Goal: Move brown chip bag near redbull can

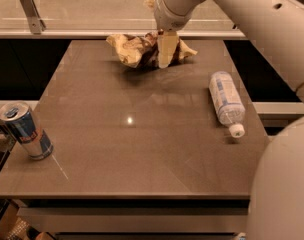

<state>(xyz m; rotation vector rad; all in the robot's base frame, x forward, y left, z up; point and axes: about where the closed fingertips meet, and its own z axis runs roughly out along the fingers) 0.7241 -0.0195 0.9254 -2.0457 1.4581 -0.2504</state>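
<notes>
The brown chip bag (134, 51) lies crumpled at the far middle of the table, with a dark brown centre and pale tan ends. My gripper (164, 51) reaches down from the arm at the top right and sits right at the bag's middle, in front of its dark part. The bag rests on the table. The redbull can (27, 130) stands upright at the table's near left edge, far from the bag and the gripper.
A clear plastic water bottle (226, 101) with a white cap lies on its side at the right of the brown table (132, 149). A glass rail with metal brackets (32, 6) runs behind the table. My arm's large white body fills the right side.
</notes>
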